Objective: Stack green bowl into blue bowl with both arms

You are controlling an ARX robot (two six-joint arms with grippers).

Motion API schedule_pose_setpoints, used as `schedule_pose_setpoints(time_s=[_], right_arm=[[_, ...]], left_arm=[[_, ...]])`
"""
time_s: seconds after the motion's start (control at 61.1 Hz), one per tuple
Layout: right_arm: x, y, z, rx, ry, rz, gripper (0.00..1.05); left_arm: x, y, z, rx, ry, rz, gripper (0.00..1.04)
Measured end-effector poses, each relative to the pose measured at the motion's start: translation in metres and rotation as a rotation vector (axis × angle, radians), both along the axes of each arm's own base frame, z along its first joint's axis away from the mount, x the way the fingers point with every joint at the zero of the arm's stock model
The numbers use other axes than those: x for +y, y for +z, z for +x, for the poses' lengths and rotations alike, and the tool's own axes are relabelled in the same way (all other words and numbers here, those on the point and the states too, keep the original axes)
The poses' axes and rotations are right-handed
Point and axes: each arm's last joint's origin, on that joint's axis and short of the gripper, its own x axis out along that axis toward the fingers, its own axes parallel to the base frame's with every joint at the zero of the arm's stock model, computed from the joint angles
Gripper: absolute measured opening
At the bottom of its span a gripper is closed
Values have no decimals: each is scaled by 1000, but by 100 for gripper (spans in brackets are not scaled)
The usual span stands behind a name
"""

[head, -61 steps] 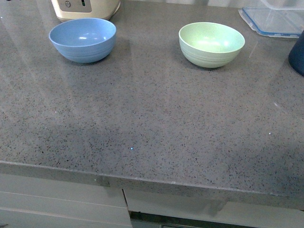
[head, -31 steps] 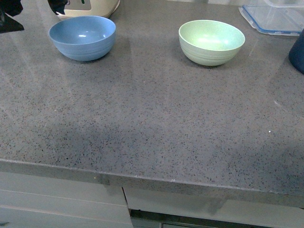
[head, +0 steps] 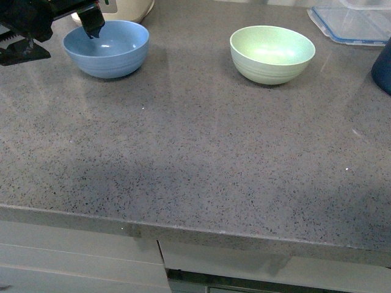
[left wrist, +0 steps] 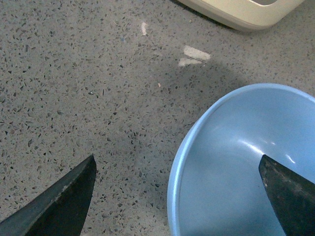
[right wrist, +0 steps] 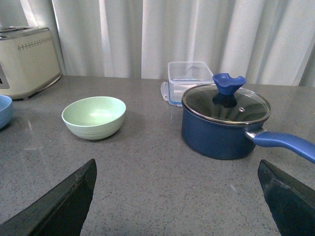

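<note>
Left wrist view: left tool (left wrist: 177, 167) straddles blue bowl (left wrist: 231, 162) rim.

Countertop (head: 195, 159): blue bowl (head: 107, 49), green bowl (head: 272, 55), toaster (right wrist: 24, 61)?

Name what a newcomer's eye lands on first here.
Two matching bowls stand apart on the grey speckled counter: the blue bowl at back left, the green bowl at back right. The left gripper hangs open astride the blue bowl's rim. A lidded navy pot sits to the green bowl's right.
</note>
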Motion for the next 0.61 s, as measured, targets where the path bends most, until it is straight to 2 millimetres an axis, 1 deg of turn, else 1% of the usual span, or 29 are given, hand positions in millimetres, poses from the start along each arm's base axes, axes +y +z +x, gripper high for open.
schedule_pose_setpoints(time_s=[0.082,0.18,0.278,0.311,0.393,0.425,0.474,0.507,0.524,0.605], right_arm=[[0,0,0,0,0,0,95],[0,0,0,0,0,0,95],[0,0,0,0,0,0,95],[0,0,0,0,0,0,95],[0,0,0,0,0,0,95],[0,0,0,0,0,0,95],[0,0,0,0,0,0,95],[0,0,0,0,0,0,95],[0,0,0,0,0,0,95],[0,0,0,0,0,0,95]], left_arm=[[0,-8,2,13,6,-6,98],[1,-10,3,14,21,-9,98],[1,-8,4,-9,42,-16,77],[1,-7,5,-15,44,-17,68],[2,-6,5,-18,48,-21,50],[2,-6,5,-18,48,-22,47],[2,-6,5,-18,52,-26,38],[2,-6,5,-18,53,-28,34],[2,-6,5,-18,56,-32,29],[2,-6,5,-18,58,-40,11]])
